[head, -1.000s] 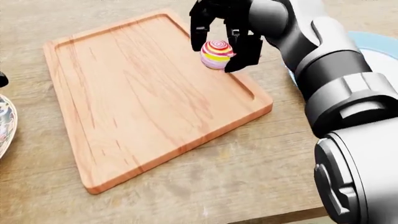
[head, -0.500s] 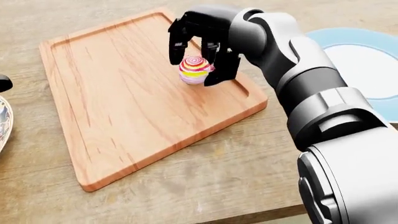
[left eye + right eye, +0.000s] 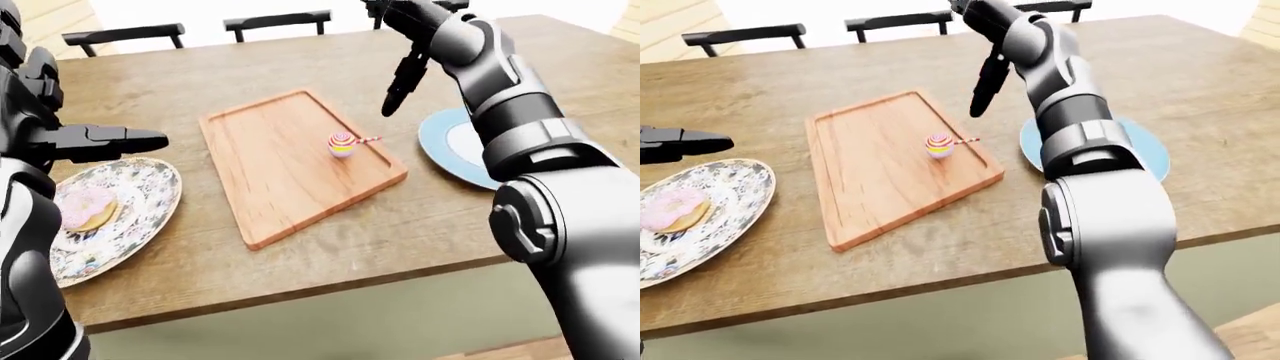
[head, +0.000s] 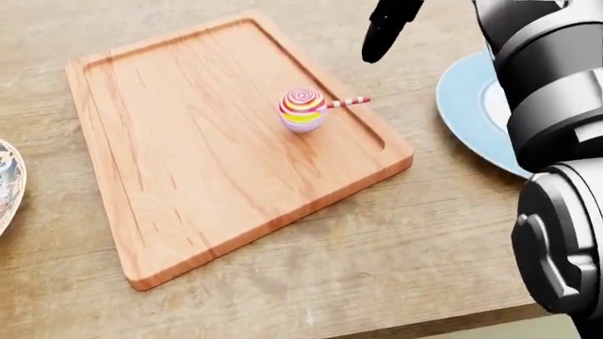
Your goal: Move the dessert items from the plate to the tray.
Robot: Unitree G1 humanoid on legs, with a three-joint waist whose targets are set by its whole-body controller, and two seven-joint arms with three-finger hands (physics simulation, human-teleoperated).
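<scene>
A striped lollipop (image 4: pixel 302 109) lies on the wooden tray (image 4: pixel 189 169), near its right rim, with its stick pointing right. My right hand (image 4: pixel 384 35) hangs open and empty above the bare table beyond the tray's right side, clear of the lollipop. A pink-iced doughnut (image 3: pixel 85 210) lies on a patterned plate (image 3: pixel 140 195) at the left of the left-eye view. My left hand (image 3: pixel 140 139) is open with its fingers stretched to the right, hovering above that plate's upper edge.
A light blue plate (image 4: pixel 466 106) with nothing visible on it lies to the right of the tray, partly hidden by my right arm. Dark chairs (image 3: pixel 275 22) stand along the table's top edge. The table's near edge (image 3: pixel 300 289) runs across the bottom.
My right hand has let go of the lollipop and risen up and to the right. The lollipop now rests on the tray by itself.
</scene>
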